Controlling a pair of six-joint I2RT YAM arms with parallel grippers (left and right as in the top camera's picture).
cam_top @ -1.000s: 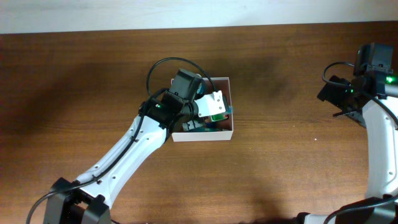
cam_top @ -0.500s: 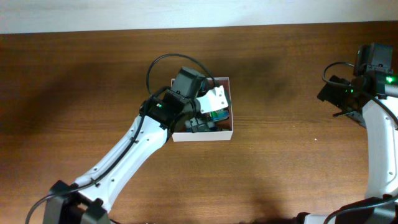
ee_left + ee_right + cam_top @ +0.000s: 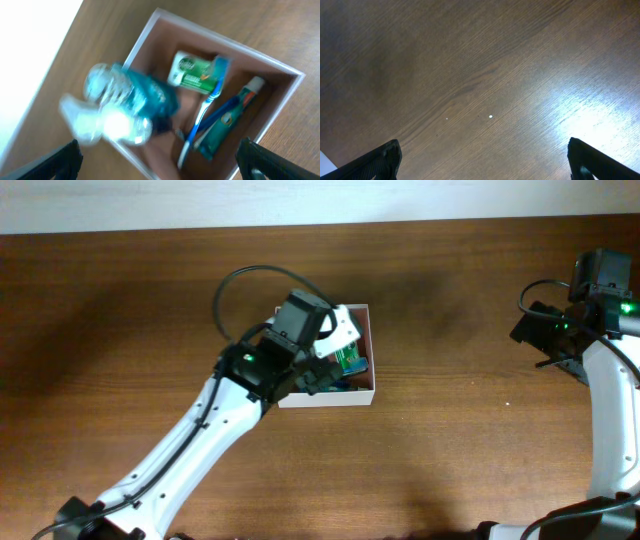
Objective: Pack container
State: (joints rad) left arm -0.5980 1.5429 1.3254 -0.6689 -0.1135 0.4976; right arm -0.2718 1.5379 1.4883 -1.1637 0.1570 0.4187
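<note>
The container (image 3: 280, 67) is a square box with thin white walls and a reddish-brown floor, seen from above in the left wrist view. Inside lie a green tube (image 3: 192, 75), a blue toothbrush (image 3: 205, 112) and a teal toothpaste tube (image 3: 227, 125). A blurred teal bottle with a clear cap (image 3: 125, 105) stands inside the box by its left wall. My left gripper (image 3: 160, 170) hangs open above the box, holding nothing. In the overhead view the left gripper (image 3: 338, 345) covers much of the container (image 3: 340, 401). My right gripper (image 3: 482, 160) is open over bare wood, far right (image 3: 540, 330).
Brown wooden table (image 3: 470, 440) lies all around the box. A pale wall strip (image 3: 150, 205) runs along the far edge. The left arm (image 3: 200, 440) stretches diagonally from the front left to the box.
My left gripper has opened and let go of the teal bottle at the box, and the wrist has shifted slightly. The right arm has not moved.
</note>
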